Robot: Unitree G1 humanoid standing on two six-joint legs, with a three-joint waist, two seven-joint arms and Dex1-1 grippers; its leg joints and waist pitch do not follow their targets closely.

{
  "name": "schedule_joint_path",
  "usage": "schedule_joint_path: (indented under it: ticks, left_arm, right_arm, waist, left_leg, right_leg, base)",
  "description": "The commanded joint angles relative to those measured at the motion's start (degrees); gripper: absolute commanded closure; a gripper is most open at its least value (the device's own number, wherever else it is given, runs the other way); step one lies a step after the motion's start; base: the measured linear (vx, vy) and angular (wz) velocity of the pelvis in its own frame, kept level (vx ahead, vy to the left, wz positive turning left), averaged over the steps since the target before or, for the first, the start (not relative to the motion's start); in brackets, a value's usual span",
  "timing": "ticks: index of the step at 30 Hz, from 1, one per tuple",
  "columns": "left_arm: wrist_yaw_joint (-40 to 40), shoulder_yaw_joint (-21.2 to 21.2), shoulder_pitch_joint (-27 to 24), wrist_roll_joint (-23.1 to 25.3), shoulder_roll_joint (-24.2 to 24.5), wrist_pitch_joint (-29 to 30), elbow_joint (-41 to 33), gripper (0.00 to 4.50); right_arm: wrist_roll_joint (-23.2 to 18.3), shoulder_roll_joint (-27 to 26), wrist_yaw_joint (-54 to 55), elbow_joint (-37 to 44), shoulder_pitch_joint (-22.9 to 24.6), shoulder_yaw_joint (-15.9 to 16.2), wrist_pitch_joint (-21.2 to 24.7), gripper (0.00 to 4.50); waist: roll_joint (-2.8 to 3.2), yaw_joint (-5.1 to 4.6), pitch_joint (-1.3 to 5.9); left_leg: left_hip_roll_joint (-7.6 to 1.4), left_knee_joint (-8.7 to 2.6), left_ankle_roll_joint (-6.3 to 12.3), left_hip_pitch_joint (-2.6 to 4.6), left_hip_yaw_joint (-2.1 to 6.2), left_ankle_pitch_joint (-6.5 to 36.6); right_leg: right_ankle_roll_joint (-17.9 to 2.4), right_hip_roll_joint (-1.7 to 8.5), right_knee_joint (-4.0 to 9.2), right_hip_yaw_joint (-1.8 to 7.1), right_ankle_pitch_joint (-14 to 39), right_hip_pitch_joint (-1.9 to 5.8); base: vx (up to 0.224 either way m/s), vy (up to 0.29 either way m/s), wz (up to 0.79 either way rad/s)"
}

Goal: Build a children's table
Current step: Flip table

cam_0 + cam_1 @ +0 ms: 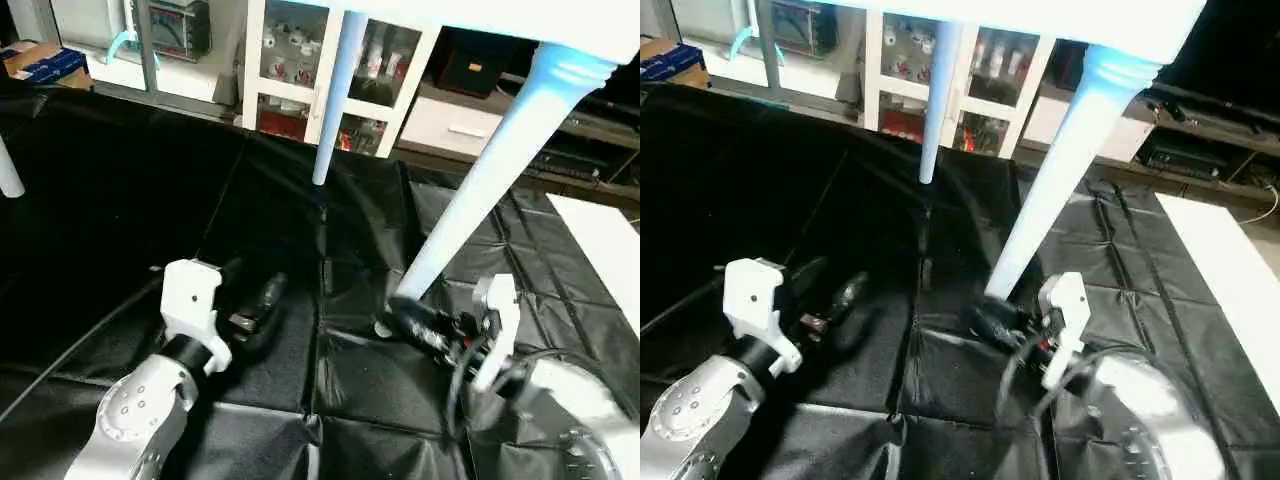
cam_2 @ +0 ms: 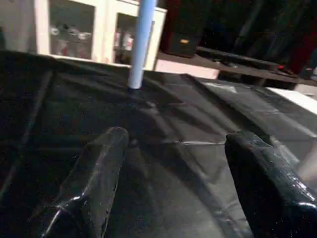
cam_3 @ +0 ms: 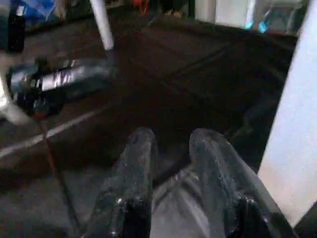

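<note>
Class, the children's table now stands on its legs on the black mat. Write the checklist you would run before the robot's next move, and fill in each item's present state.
1. Near leg seated in the table top: ok, joined at its collar.
2. Far leg foot on the black mat: ok.
3. Left tool open and empty: ok.
4. Right tool free of the near leg: ok, fingers beside it, nothing between them.
5. All four legs fitted: cannot tell.
</note>
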State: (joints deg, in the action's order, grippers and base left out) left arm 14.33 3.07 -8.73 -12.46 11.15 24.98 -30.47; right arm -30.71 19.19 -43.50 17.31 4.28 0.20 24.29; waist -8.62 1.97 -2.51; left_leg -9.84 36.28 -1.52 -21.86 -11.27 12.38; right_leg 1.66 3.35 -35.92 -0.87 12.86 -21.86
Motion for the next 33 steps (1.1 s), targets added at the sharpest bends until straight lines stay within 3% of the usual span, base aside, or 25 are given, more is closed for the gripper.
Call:
schedule_joint_path:
  ticks: [1,2,3,4,9,12,13,14,15,16,17,19,20,21,23,24,25,26,27,28,29,30,31,32,33]
  left_arm:
    - [-4.18,-1.70,-0.21,2.74,-1.55,-0.62,2.21,0.99]
    - [-4.60,-2.01,-0.21,3.03,-1.61,-0.81,2.47,0.99]
    - [-4.73,-2.29,-0.25,3.12,-1.67,-1.33,2.66,0.99]
    - [-4.86,-2.56,-0.29,3.12,-1.79,-1.82,2.84,0.99]
    - [-4.65,-2.00,1.89,3.10,-1.81,-2.42,3.91,0.99]
    - [-4.81,-1.64,3.40,3.31,-1.88,-2.38,4.66,0.99]
    - [-4.87,-1.51,3.89,3.41,-2.00,-2.30,4.89,0.99]
    - [-4.83,-1.38,4.44,3.49,-2.09,-2.41,5.22,0.99]
    - [-4.70,-1.19,4.96,3.58,-2.11,-2.62,5.49,0.99]
    - [-4.69,-1.16,5.05,3.63,-2.14,-2.69,5.55,0.99]
    - [-4.69,-1.05,5.29,3.82,-2.24,-2.93,5.74,0.99]
    - [-4.67,-0.91,5.52,3.98,-2.35,-3.13,5.92,0.99]
    - [-4.83,-0.67,5.60,4.36,-2.48,-3.36,6.00,0.99]
    - [-4.83,-0.67,5.60,4.36,-2.48,-3.36,6.00,0.99]
    - [-4.88,-0.64,5.67,4.47,-2.50,-3.40,6.08,0.99]
    - [-4.90,-0.57,5.79,4.56,-2.48,-3.50,6.24,0.99]
    - [-4.90,-0.51,5.88,4.70,-2.41,-3.59,6.35,0.99]
    - [-4.89,-0.50,5.90,4.73,-2.39,-3.60,6.38,0.99]
    - [-5.06,-0.39,6.01,5.15,-2.13,-3.54,6.54,0.99]
    - [-5.06,-0.38,6.02,5.16,-2.12,-3.54,6.54,0.99]
    - [-5.02,-0.37,6.05,5.20,-2.00,-3.59,6.60,0.99]
    - [-5.12,-0.36,6.08,5.38,-1.88,-3.58,6.65,0.99]
    - [-5.18,-0.36,6.09,5.49,-1.82,-3.57,6.68,0.99]
    - [-5.14,-0.41,6.13,5.47,-1.85,-3.72,6.80,0.99]
    - [-5.14,-0.41,6.13,5.47,-1.85,-3.72,6.80,0.99]
  right_arm:
    - [-0.57,-0.98,5.34,-1.04,0.72,-6.14,-0.90,3.20]
    - [-0.64,-1.04,5.87,-1.12,1.08,-6.61,-0.73,3.20]
    - [-0.44,-0.96,5.92,-0.37,2.39,-6.55,-0.98,3.20]
    - [-0.12,-0.88,5.83,0.55,3.81,-6.36,-1.47,3.20]
    - [-0.68,-2.52,8.84,5.07,6.59,-5.83,-0.58,3.20]
    - [0.04,-3.62,10.53,5.93,6.50,-5.40,-0.50,3.20]
    - [0.41,-4.11,11.15,6.09,6.34,-5.30,-0.54,3.20]
    - [0.77,-4.71,11.98,6.07,5.94,-5.25,-0.66,3.20]
    - [1.21,-5.40,13.05,5.86,5.45,-5.33,-0.88,3.20]
    - [1.28,-5.53,13.28,5.84,5.37,-5.35,-0.91,3.20]
    - [1.46,-5.92,13.99,5.79,5.15,-5.44,-0.97,3.20]
    - [1.52,-6.33,14.63,5.63,4.97,-5.51,-1.01,3.20]
    - [1.74,-6.69,15.52,5.08,5.15,-5.60,-1.44,3.20]
    - [1.74,-6.69,15.52,5.08,5.15,-5.60,-1.44,3.20]
    - [1.90,-6.76,15.94,4.78,5.11,-5.63,-1.73,3.20]
    - [1.98,-6.85,16.48,4.59,4.92,-5.66,-1.78,3.20]
    - [2.10,-6.98,17.00,4.36,4.65,-5.74,-1.85,3.20]
    - [2.13,-7.00,17.06,4.30,4.61,-5.74,-1.86,3.20]
    - [2.24,-7.11,17.59,4.02,4.42,-5.73,-1.86,3.20]
    - [2.25,-7.12,17.60,4.01,4.42,-5.72,-1.87,3.20]
    - [2.34,-7.14,17.78,3.92,4.43,-5.64,-1.91,3.20]
    - [2.42,-7.27,18.01,3.83,4.44,-5.60,-1.95,3.20]
    - [2.47,-7.36,18.17,3.77,4.44,-5.58,-1.97,3.20]
    - [2.89,-7.69,18.46,3.57,4.28,-5.59,-1.92,3.20]
    - [2.89,-7.69,18.46,3.57,4.28,-5.59,-1.92,3.20]
  waist:
    - [2.53,-0.14,1.64]
    - [1.69,-0.30,1.71]
    - [3.52,-0.08,1.73]
    - [2.58,-0.27,1.71]
    - [3.25,-0.52,1.75]
    - [3.22,0.91,2.25]
    - [2.82,1.77,2.07]
    - [3.96,1.88,1.87]
    - [4.04,1.49,1.96]
    - [5.03,0.56,2.26]
    - [6.51,-1.25,3.38]
    - [7.30,-0.67,4.45]
    - [7.58,0.52,5.35]
    - [7.10,0.84,6.08]
    - [6.67,1.37,6.47]
    - [5.48,1.46,6.45]
    - [4.06,1.94,6.64]
    - [2.97,1.77,6.18]
    - [4.15,0.08,4.13]
    - [3.83,-0.24,3.24]
    - [2.90,-2.31,2.45]
    - [6.81,-5.47,3.00]
    - [8.56,-5.89,1.74]
    - [8.86,-3.62,0.32]
    - [8.93,-5.12,0.68]
  left_leg:
    - [-4.00,-6.29,-6.04,1.88,2.83,18.40]
    - [-3.96,-6.17,-6.19,1.84,2.74,18.61]
    - [-3.87,-6.32,-6.60,2.07,2.87,19.19]
    - [-3.92,-6.23,-6.36,2.04,2.71,19.99]
    - [-3.39,-5.98,-3.45,1.27,2.32,20.77]
    - [-2.94,-2.20,5.17,-0.34,2.43,12.98]
    - [-3.40,1.38,6.76,-1.80,4.25,10.95]
    - [-3.71,2.81,6.30,-3.40,6.53,7.89]
    - [-3.32,1.53,6.65,-3.86,6.97,5.62]
    - [-2.69,-3.97,10.91,-2.04,5.82,-2.79]
    - [-2.16,-3.65,19.99,1.17,5.95,-21.34]
    - [-3.48,-4.32,23.49,-0.94,6.07,-54.09]
    - [-4.16,-4.38,20.16,-1.29,6.40,-70.17]
    - [-4.59,-4.91,16.83,-2.17,6.40,-73.28]
    - [-4.72,-6.05,16.69,-3.06,6.16,-65.54]
    - [-3.93,-8.02,17.81,-5.65,4.96,-47.48]
    - [0.01,-7.30,15.18,-7.41,2.46,-25.88]
    - [3.12,-2.53,11.85,-7.34,0.62,-13.23]
    - [3.70,16.35,-0.88,-7.15,7.56,14.29]
    - [5.13,17.81,-3.99,-7.51,7.44,17.48]
    - [5.69,16.28,-3.52,-3.33,6.11,24.34]
    - [0.79,11.36,0.67,2.10,9.93,34.87]
    - [-6.39,-5.70,4.84,-9.34,15.26,43.26]
    - [-3.46,-6.75,-0.05,-11.74,11.11,41.42]
    - [-2.43,-5.45,1.17,-10.91,10.45,40.07]
  right_leg:
    - [-5.14,4.05,5.10,2.24,14.19,-0.27]
    - [-4.95,3.90,5.19,2.10,13.62,-0.14]
    - [-5.00,3.84,5.03,2.18,13.06,-0.16]
    - [-4.78,3.72,5.34,2.12,12.49,-0.17]
    - [-5.98,5.05,6.17,2.76,14.98,0.27]
    - [-7.95,10.97,8.58,6.49,17.29,2.24]
    - [-8.48,15.63,10.15,9.40,22.79,3.48]
    - [-10.69,17.09,10.39,9.69,25.02,3.94]
    - [-11.76,15.17,9.67,8.08,22.89,3.92]
    - [-13.93,6.41,6.53,2.75,10.34,1.80]
    - [-13.69,-1.13,0.92,-1.34,-1.48,-1.41]
    - [-9.91,-2.36,-2.88,-3.18,-8.79,-2.56]
    - [-6.74,-1.87,-3.22,-2.94,-10.22,-4.27]
    - [-5.33,-1.41,-3.65,-2.94,-10.11,-4.91]
    - [-4.31,-1.05,-3.72,-2.77,-8.45,-5.70]
    - [-4.36,-0.40,-2.97,-2.65,-7.64,-5.47]
    - [-8.60,0.98,1.39,-2.59,-6.66,-6.74]
    - [-12.84,3.92,6.32,-1.93,-1.84,-8.92]
    - [-15.77,15.98,12.95,2.86,17.06,-10.35]
    - [-12.42,13.68,13.07,-0.05,24.97,-9.42]
    - [-3.86,10.30,14.70,-6.31,40.97,-9.65]
    - [2.37,7.09,14.02,-16.41,36.74,-10.38]
    - [3.64,2.50,-7.93,-13.64,22.36,-3.45]
    - [-2.48,0.28,-14.98,-10.84,17.20,-6.37]
    - [-3.12,0.12,-16.28,-10.76,18.05,-6.21]
  base:
    - [0.000,0.000,0.00]
    - [0.000,0.000,0.00]
    - [0.000,0.000,0.00]
    - [0.000,0.000,0.00]
    - [0.000,0.000,0.00]
    - [-0.003,0.026,-0.01]
    - [-0.009,0.077,-0.03]
    - [0.005,0.141,-0.17]
    - [0.009,0.177,-0.18]
    - [0.009,0.177,-0.18]
    - [0.017,0.198,0.03]
    - [-0.039,0.189,0.08]
    - [-0.118,0.136,0.02]
    - [-0.151,0.076,0.02]
    - [-0.188,0.052,0.03]
    - [-0.334,0.001,0.05]
    - [-0.334,0.001,0.05]
    - [-0.392,-0.002,0.05]
    - [-0.328,0.043,-0.22]
    - [-0.328,0.043,-0.22]
    - [-0.346,0.133,-0.44]
    - [-0.368,0.183,-0.29]
    - [-0.368,0.183,-0.29]
    - [-0.200,0.141,-0.04]
    - [-0.270,0.074,0.00]
